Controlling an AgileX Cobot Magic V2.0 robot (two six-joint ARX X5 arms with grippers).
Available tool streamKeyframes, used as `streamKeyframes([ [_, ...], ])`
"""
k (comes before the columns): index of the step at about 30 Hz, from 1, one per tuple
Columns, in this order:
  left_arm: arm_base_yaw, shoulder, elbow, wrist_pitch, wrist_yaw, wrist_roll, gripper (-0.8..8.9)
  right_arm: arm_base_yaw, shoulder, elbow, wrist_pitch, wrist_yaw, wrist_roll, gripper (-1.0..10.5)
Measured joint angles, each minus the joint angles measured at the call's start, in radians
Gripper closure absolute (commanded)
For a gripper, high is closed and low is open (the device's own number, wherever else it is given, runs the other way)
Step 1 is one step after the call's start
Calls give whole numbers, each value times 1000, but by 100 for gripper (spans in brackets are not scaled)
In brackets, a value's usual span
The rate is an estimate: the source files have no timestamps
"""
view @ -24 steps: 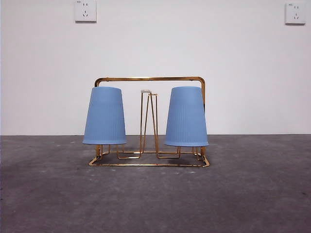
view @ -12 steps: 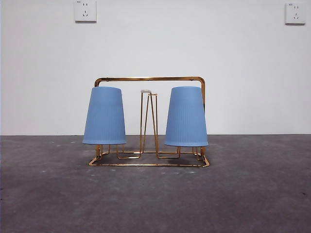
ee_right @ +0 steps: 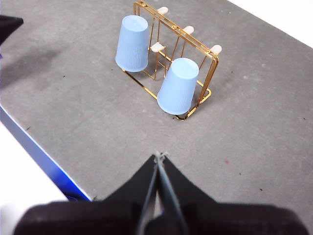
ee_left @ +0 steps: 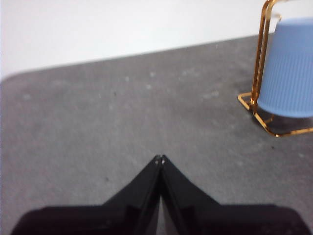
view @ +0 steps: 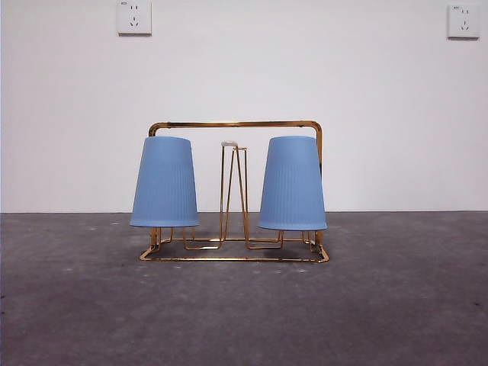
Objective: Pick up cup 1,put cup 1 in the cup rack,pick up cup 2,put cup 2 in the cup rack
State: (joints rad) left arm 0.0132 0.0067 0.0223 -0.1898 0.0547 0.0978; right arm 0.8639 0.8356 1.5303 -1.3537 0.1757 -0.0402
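Note:
Two blue ribbed cups hang upside down on the prongs of the gold wire cup rack [view: 236,124] in the middle of the grey table: one cup [view: 164,182] on the left side, the other cup [view: 292,184] on the right. The right wrist view shows the same rack [ee_right: 210,73] from high up with both cups [ee_right: 132,43] [ee_right: 178,85] on it. My right gripper [ee_right: 160,156] is shut and empty, well clear of the rack. My left gripper [ee_left: 160,159] is also shut and empty, low over the table, with one cup [ee_left: 288,73] and the rack's end [ee_left: 261,54] off to its side.
Bare white-tipped prongs [ee_right: 187,30] stand on the rack's far row. The table's blue front edge [ee_right: 44,156] runs below the right gripper. A dark tip [ee_right: 9,24] shows at the edge of the right wrist view. Two wall sockets [view: 134,17] sit on the white wall.

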Motion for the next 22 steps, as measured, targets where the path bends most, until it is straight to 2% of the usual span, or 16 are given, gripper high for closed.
streamKeyframes([
  [6,0,1,0,1,1,-47,817,0,0,0,0,0,0,944],
  [22,0,17,0,1,0,-58,817,0,0,0,0,0,0,944],
])
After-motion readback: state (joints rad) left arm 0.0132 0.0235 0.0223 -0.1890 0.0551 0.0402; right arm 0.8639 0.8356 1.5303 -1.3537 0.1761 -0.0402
